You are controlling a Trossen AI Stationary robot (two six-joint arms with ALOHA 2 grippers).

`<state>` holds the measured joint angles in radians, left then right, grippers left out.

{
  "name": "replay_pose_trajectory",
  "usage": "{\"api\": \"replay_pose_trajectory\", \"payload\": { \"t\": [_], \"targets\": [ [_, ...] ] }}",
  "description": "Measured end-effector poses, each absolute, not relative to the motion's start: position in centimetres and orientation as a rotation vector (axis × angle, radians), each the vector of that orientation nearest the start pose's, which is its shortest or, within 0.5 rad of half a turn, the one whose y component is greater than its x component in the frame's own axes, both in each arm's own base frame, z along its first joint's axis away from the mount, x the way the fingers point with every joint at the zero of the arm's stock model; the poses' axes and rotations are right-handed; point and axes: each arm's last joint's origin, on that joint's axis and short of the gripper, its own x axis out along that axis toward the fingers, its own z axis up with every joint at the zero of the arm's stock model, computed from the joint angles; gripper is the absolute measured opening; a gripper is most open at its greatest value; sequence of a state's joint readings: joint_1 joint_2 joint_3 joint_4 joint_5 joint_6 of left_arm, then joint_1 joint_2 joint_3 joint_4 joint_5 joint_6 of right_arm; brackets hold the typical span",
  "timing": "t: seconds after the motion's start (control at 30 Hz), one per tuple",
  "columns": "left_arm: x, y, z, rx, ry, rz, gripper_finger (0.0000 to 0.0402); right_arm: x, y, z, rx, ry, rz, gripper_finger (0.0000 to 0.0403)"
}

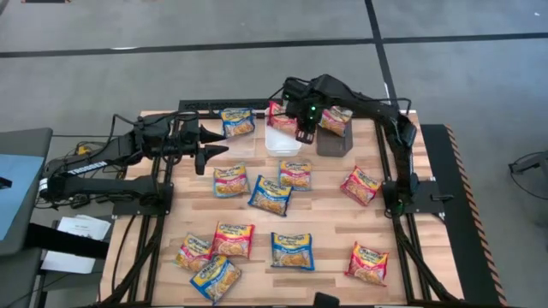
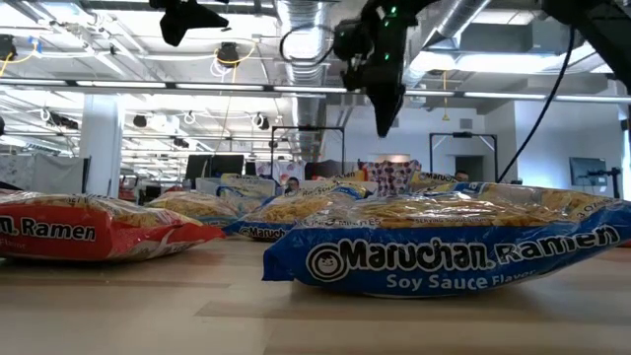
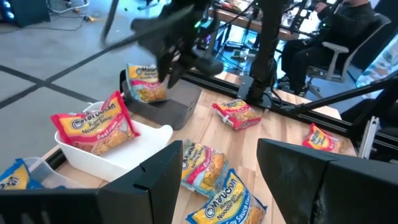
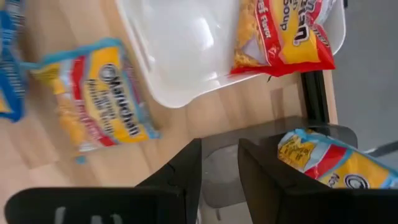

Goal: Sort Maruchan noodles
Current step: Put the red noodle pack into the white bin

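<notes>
My right claw (image 1: 301, 135) hangs empty, fingers slightly parted, above the white bin (image 1: 281, 141) and dark bin (image 1: 334, 143); a red packet (image 1: 281, 115) leans in the white bin; loose Maruchan noodles (image 1: 271, 194) lie nearer me on the tabletop (image 1: 325, 231); my left claw (image 1: 214, 152), spread, hovers closer to them; the clear bin is hard to make out.

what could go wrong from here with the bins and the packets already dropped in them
1. The red packet leans on the white bin's rim, partly sticking out; a later drop could tip it out.
2. The right end effector hangs open just above the white and dark bin edges; moving off low might clip a rim and shift a bin.
3. The packet in the dark bin also stands tilted above its wall, so it may slide off.
</notes>
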<state>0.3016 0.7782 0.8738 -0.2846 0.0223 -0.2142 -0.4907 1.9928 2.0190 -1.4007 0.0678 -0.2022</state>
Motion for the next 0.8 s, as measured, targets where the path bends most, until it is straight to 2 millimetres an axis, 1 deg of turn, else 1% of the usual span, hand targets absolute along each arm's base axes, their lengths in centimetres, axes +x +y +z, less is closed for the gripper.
{"api": "replay_pose_trajectory", "payload": {
  "t": [0.1,0.23,0.4,0.5,0.57,0.7,0.8],
  "targets": [
    [15.7,4.8,35.2,-0.25,0.175,0.306,0.0196,33.3,-17.5,33.2,0.137,1.37,-0.329,0.0127],
    [15.7,4.8,35.0,-0.265,0.195,0.314,0.0196,30.8,-15.7,35.1,0.14,1.337,-0.331,0.0127],
    [15.7,4.8,34.9,-0.267,0.204,0.316,0.0196,27.8,-13.9,36.3,0.134,1.245,-0.357,0.0127],
    [15.7,4.8,34.9,-0.267,0.204,0.316,0.0196,25.9,-12.9,36.4,0.145,1.191,-0.381,0.0127],
    [15.7,4.8,34.9,-0.267,0.204,0.316,0.0196,24.8,-12.4,36.1,0.17,1.158,-0.406,0.0127],
    [15.6,4.8,34.7,-0.27,0.219,0.318,0.0196,22.8,-11.4,35.0,0.233,1.114,-0.455,0.0127],
    [15.6,4.8,34.7,-0.261,0.219,0.319,0.0196,21.6,-10.8,33.8,0.302,1.113,-0.493,0.0127]
  ]
}}
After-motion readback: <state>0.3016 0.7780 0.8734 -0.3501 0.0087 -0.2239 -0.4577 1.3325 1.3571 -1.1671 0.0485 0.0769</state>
